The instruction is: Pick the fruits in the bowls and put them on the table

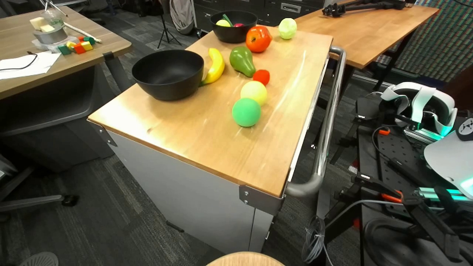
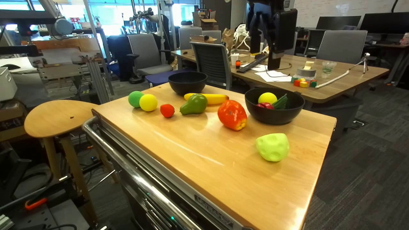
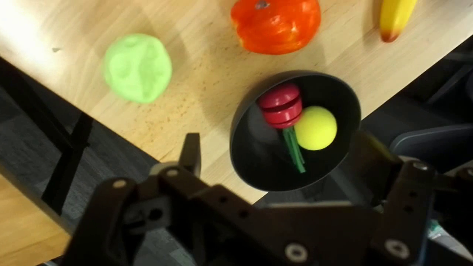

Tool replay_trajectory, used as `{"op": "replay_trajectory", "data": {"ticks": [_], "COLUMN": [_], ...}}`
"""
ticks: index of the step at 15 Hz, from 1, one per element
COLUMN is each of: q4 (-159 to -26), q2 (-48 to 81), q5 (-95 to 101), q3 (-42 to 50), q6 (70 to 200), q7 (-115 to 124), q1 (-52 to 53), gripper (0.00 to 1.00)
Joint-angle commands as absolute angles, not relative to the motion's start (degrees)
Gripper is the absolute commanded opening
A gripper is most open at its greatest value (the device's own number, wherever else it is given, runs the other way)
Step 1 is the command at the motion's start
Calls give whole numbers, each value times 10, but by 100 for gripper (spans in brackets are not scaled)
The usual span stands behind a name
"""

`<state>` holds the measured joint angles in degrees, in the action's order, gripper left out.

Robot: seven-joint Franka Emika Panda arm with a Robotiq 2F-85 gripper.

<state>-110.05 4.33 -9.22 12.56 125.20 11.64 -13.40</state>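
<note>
The table (image 2: 249,179) carries the bowl (image 3: 255,159) that holds the goods, a second bowl (image 1: 166,88) standing apart from it. The claw (image 3: 278,144) hangs above, fingers spread wide, gripping nothing. That spread would best be narrowed before the dip past the rim, or a finger may strike the wall. Inside the bowl, the radish (image 3: 284,114) lies beside the ball (image 3: 317,129), the two seemingly in touch. Taking the ball first looks simpler, lifted straight up and lowered fully onto the table, since it will likely roll if dropped. A turn of the wrist should help both fingers flank it without snagging the green stalks (image 3: 294,151) alongside.
</note>
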Motion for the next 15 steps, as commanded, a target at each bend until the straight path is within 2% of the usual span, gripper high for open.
{"op": "replay_trajectory", "data": {"ticks": [1,4,8,11,12,13,14,15], "q4": [-1089,-1074,-1005,-948,-931,-917,-906,-896], "q2": [49,69,125,174,190,203,216,229], "q5": [-99,-104,-104,-108,-108,-108,-108,-105], "q3": [125,124,129,127,126,124,123,122], "q6": [1241,1264,1246,1234,1230,1228,1231,1235], "q7": [112,112,125,134,137,134,131,128], "q1": [-132,-133,-138,-142,-143,-144,-144,-145], "gripper": [100,100,56,34,37,68,63,64]}}
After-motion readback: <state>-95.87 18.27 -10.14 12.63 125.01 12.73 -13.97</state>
